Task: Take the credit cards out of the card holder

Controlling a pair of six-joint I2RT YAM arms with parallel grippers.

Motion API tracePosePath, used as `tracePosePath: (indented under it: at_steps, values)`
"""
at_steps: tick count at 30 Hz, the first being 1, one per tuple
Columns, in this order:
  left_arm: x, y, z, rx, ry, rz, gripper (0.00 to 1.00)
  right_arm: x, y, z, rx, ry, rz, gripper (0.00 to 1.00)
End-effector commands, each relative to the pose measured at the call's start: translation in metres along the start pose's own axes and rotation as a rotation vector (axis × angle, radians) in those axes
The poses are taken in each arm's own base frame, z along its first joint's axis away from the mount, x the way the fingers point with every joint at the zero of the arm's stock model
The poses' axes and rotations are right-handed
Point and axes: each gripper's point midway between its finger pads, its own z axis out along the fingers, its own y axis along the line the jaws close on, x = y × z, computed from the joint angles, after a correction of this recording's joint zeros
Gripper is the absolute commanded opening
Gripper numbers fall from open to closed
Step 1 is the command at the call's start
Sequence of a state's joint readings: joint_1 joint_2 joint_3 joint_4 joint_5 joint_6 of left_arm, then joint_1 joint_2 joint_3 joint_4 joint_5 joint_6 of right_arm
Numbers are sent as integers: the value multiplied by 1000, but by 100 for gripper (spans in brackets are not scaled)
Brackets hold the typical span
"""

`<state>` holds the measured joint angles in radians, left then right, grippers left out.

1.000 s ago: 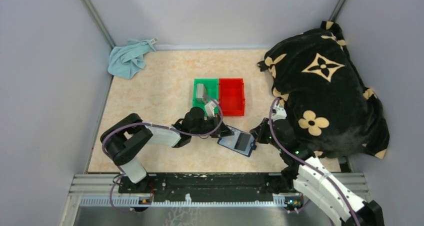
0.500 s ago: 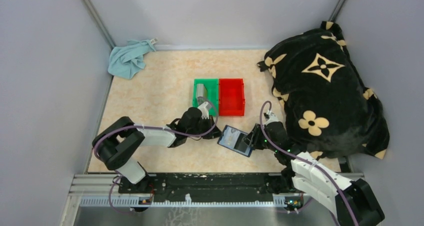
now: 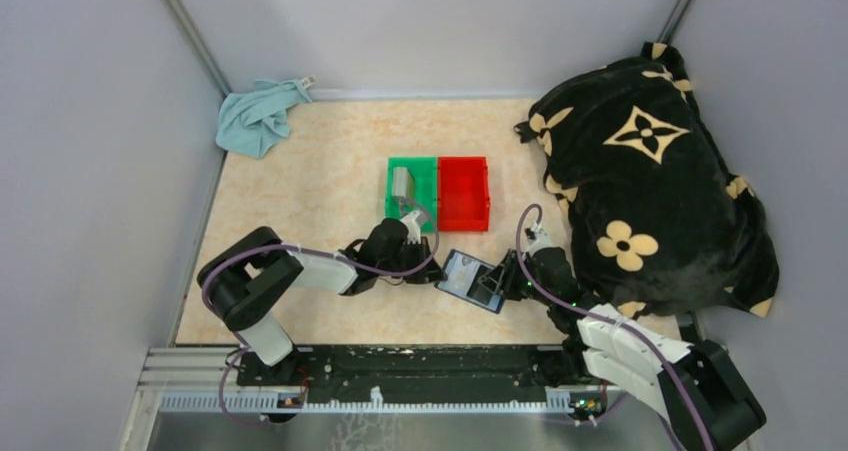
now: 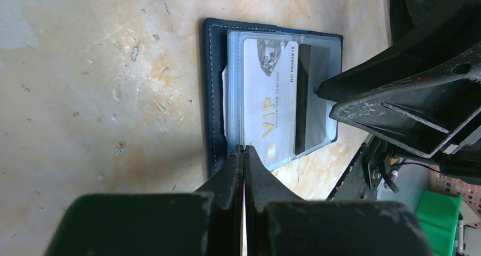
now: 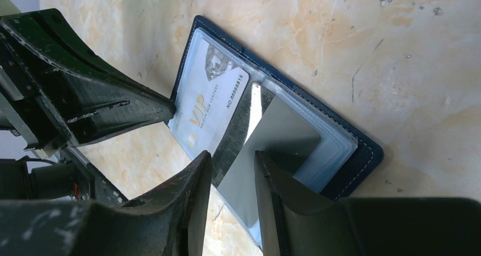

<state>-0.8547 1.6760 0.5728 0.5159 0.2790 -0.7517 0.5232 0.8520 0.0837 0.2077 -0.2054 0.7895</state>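
Two credit cards [image 5: 207,105] sit in the open card holder [image 5: 363,154] on the surface [image 5: 340,51] between the hands; the grey card [image 5: 278,137] points lengthwise into the released right hand [image 5: 232,155], left hand [image 4: 244,149] clenched opposite

Overhead camera looks down; both wrist cameras closely share card holder [image 4: 212,97].

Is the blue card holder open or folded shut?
Open. The card holder lies spread flat, clear inner pockets up, a VIP card showing.
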Motion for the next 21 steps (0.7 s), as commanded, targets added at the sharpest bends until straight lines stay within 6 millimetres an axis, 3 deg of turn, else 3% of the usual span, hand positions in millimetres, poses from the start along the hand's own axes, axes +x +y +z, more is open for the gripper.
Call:
tracePosePath:
  at_steps: [1,6,12,17,21]
  values:
    - [8,-3,2,22,22,-8,0,4,2,2,-13,19,-24,34]
    - [4,-23,1,87,25,10,1,9,-7,2,14,22,-5,29]
    - [5,-67,8,193,55,58,27,17,-14,1,24,19,58,0]
    - [19,-75,29,231,104,35,29,17,-13,-1,20,22,56,0]
    - [27,-72,35,241,118,-4,27,2,6,-7,-28,-8,16,0]
